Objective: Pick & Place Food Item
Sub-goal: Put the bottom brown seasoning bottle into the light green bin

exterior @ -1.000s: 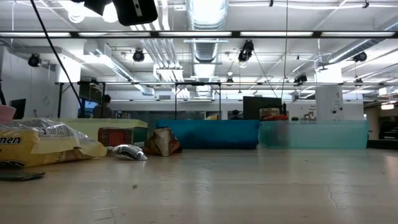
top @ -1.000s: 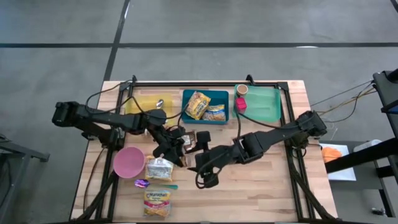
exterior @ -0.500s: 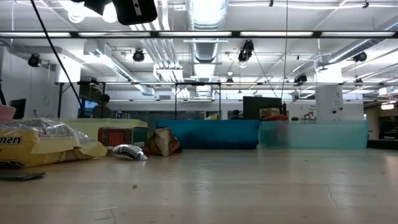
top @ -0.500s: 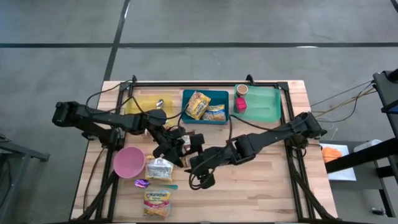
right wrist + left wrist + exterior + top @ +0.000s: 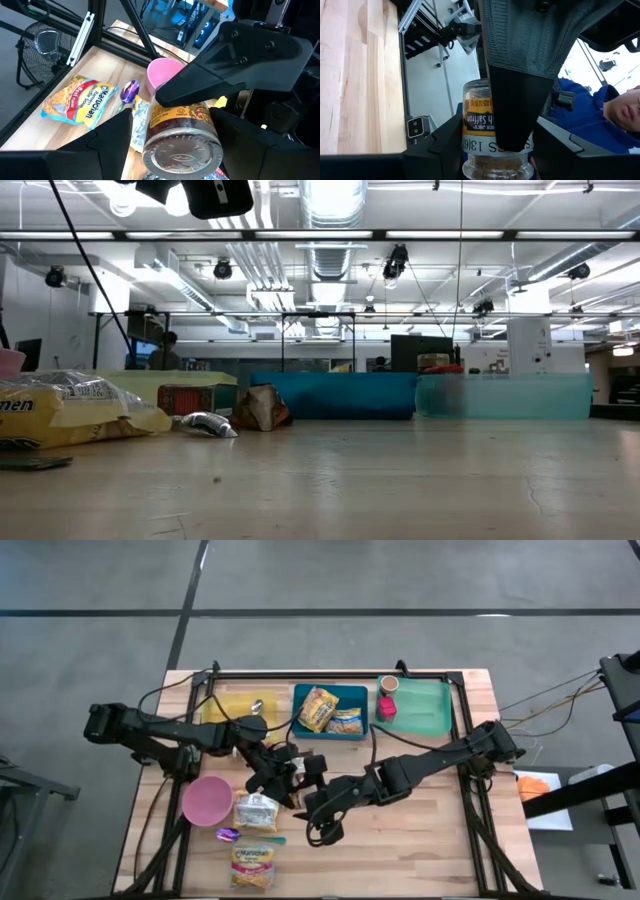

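Observation:
A small glass spice jar (image 5: 479, 120) with a yellow and brown label hangs above the middle of the table (image 5: 420, 840). My left gripper (image 5: 284, 778) comes from the table's left and is shut on it. My right gripper (image 5: 308, 780) faces it from the right, open. Its fingers (image 5: 117, 142) stand on either side of the jar's metal end (image 5: 181, 156), and one of them (image 5: 517, 95) lies over the label in the left wrist view. The low view shows neither gripper. My left gripper pinches the jar's labelled wall (image 5: 469, 137) between its two fingers, which reach in level from the table's left and lie along the jar. One finger (image 5: 235, 60) lies over the jar's upper side. The jar is clear of the table, lying roughly level. My right gripper: I cannot tell whether its fingers touch the jar.
Below the grippers lie a pink bowl (image 5: 205, 800), a silver packet (image 5: 257, 810), a purple spoon (image 5: 228, 834) and a ramen pack (image 5: 253, 868). Yellow (image 5: 235, 705), blue (image 5: 330, 710) and green (image 5: 422, 706) bins line the far edge. A person in blue (image 5: 600, 115) is beyond the table.
My right gripper has gone a little toward the table's left, closing in on the jar, and has rolled slightly. My left gripper and the jar have kept still.

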Action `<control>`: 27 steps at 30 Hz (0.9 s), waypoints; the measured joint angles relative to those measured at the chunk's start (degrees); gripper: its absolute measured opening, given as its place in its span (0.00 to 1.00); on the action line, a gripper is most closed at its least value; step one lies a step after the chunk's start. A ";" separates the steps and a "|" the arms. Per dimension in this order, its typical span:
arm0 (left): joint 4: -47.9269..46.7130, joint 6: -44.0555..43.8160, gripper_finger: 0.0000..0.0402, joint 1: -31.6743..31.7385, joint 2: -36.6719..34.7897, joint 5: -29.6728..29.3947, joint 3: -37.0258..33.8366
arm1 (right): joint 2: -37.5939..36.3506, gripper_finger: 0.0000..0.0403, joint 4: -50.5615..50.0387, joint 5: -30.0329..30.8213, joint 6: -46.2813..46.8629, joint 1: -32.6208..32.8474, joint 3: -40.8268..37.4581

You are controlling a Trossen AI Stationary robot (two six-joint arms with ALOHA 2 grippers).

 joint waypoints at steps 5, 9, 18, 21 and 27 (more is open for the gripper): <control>0.00 0.04 0.48 0.00 0.00 0.02 0.00 | 0.02 0.56 0.08 0.13 -0.37 0.02 0.00; 0.00 0.24 0.48 0.00 0.00 0.01 0.00 | 0.02 0.46 0.08 0.26 -0.56 0.00 0.00; 0.04 0.21 0.48 0.02 0.00 0.03 0.00 | 0.04 0.46 0.08 0.33 0.29 0.07 0.00; 0.35 -0.04 0.51 0.02 0.00 0.10 0.00 | 0.02 0.46 0.10 1.12 2.27 0.17 0.00; 4.13 0.19 0.77 0.07 -0.02 -0.43 0.02 | -0.87 0.46 -0.12 1.22 9.67 0.39 -0.02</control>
